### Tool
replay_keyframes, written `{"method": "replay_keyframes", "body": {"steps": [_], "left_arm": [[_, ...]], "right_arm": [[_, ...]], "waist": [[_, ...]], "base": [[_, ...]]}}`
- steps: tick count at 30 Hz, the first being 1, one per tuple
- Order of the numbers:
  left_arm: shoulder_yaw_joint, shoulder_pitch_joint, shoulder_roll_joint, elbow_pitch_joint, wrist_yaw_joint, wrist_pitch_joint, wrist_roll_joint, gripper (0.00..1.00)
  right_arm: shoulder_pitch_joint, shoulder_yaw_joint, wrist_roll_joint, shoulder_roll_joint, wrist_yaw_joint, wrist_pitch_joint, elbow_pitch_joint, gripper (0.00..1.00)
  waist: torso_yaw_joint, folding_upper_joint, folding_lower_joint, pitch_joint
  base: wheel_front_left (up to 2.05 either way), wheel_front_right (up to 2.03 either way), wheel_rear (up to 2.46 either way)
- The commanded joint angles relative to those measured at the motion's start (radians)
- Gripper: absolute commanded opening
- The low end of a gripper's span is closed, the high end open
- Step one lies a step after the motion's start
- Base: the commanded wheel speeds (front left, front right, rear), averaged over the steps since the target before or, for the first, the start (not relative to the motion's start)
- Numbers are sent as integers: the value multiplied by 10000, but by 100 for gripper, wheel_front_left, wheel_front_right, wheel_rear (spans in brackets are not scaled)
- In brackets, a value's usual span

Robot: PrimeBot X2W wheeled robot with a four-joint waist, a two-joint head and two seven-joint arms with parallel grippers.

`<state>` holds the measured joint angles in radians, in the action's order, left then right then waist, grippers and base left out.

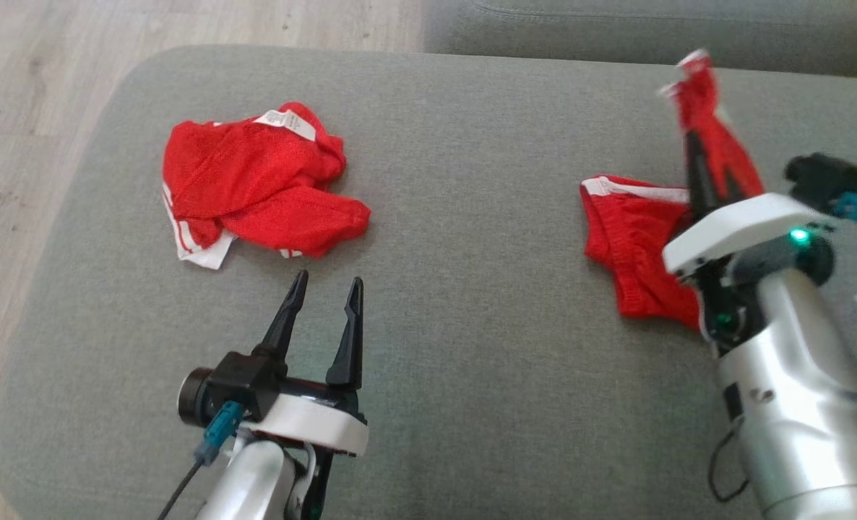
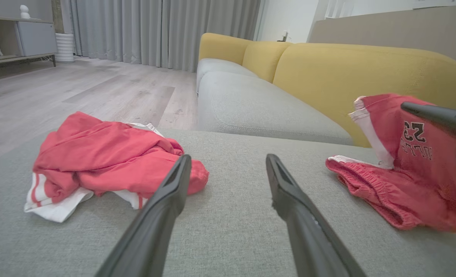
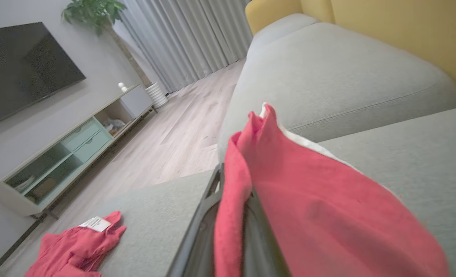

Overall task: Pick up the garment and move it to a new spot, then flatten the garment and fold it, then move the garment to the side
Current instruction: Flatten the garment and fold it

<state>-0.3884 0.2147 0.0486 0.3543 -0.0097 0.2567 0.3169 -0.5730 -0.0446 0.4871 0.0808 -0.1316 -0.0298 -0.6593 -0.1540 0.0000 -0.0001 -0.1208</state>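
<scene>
**Right claw pinches red shorts over grey cushion**

A broad grey woven-fabric sofa cushion (image 1: 472, 144) lies under both claws, and a yellow upholstered backrest (image 2: 366, 73) rises beyond them. In the right wrist view, a low pale media cabinet (image 3: 78, 134) stands well off to the left of the right claw. One of its open compartments holds a small pale heap. The lower compartments hold things too blurred to name. Beside the cabinet, a ribbed white pot (image 3: 157, 96) holds a leafy green plant (image 3: 93, 11).

The right claw (image 1: 692, 144) is pressed together on the red mesh shorts with white trim (image 1: 634, 231), with cloth pinched between its dark fingers. The lower part of the shorts rests on the cushion just left of this claw's wrist. The gripped part is drawn up along the fingers. The long axis of the shorts runs with the fingers, away from the robot, and a white-edged corner points past the fingertips. The white-trimmed band lies crosswise, to the left of the fingers. In the left wrist view, dark printed numerals show on the raised cloth.

A crumpled red garment with white stripes and a white label (image 1: 255, 184) sits on the cushion ahead of the left claw (image 1: 327, 280) and to its left, near its fingertips but apart from them. That claw's fingers are spread with nothing between them, and they point away from the robot.
</scene>
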Motion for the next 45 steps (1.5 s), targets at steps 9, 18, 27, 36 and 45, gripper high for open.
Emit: {"method": "replay_keyframes", "body": {"steps": [9,18,27,36,45], "left_arm": [[213,42,16,-380,18,51,34,100],[230,44,16,-409,54,51,49,100],[388,57,16,-320,-17,51,-69,100],[820,21,20,-267,-103,51,-87,100],[1116,-273,18,-437,-167,51,-145,100]], "right_arm": [[135,-1532,-419,-272,9,146,14,0],[479,-3180,-1639,-269,9,-97,-1100,100],[469,-3446,-1544,88,9,-1336,-548,100],[1648,-1581,-2598,637,9,-2279,1082,100],[3842,-24,-3556,33,9,-2316,3310,100]], "waist": [[-416,0,1,-79],[-341,0,1,24],[452,0,1,414],[1263,0,1,741],[1663,0,1,673]], "base": [[0,0,0],[0,0,0],[0,0,0],[0,0,0],[0,0,0]]}}
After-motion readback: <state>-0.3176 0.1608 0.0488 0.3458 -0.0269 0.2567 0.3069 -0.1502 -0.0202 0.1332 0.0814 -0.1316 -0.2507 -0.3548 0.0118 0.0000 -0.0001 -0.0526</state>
